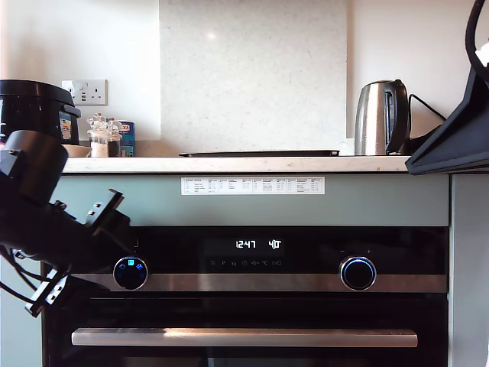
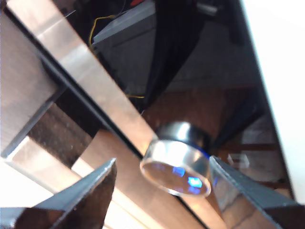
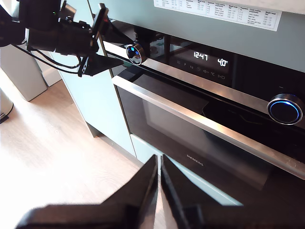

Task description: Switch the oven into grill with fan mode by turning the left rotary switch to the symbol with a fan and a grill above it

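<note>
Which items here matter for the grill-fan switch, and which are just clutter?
Job:
oven
left rotary switch
my first gripper, open around that switch

Lying about:
right knob
kettle
jars
black appliance
my second gripper, shut, away from the oven

Bright daylight throughout; first wrist view blurred, glass reflective.

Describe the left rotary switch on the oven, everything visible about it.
The left rotary switch is a small round knob with a dark glossy face, a shiny metallic rim and small glowing blue and cyan icons. It juts from the oven front, at the exterior view's left end of the steel strip, left of the display. My first gripper is open with a finger on either side; I cannot tell whether they touch it.
</note>
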Robot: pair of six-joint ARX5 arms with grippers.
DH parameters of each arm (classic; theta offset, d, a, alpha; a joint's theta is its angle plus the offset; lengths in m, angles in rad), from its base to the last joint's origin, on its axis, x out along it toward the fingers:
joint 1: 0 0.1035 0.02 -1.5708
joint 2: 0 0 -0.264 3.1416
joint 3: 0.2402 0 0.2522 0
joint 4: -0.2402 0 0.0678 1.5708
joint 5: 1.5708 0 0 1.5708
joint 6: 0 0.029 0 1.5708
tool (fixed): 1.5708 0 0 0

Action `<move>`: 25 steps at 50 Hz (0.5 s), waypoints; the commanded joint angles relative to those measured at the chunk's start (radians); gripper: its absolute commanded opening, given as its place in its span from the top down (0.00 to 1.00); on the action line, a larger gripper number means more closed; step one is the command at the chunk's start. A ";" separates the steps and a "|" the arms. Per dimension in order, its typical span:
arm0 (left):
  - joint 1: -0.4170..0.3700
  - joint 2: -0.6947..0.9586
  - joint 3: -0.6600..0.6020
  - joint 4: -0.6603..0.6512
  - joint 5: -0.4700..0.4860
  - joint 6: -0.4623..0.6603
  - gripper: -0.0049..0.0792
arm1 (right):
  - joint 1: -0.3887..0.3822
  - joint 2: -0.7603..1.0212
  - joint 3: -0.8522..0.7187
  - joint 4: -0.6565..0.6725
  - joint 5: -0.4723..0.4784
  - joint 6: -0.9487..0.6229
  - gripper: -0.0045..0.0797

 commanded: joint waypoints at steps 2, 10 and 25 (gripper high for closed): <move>-0.006 0.019 0.032 -0.025 -0.004 0.025 0.29 | 0.002 0.005 0.003 0.005 0.001 -0.002 0.96; -0.006 0.023 0.072 -0.096 -0.012 0.059 0.29 | 0.002 0.005 0.003 0.005 0.001 -0.001 0.96; -0.002 0.023 0.090 -0.194 -0.044 0.058 0.29 | 0.002 0.005 0.003 0.005 0.001 -0.001 0.96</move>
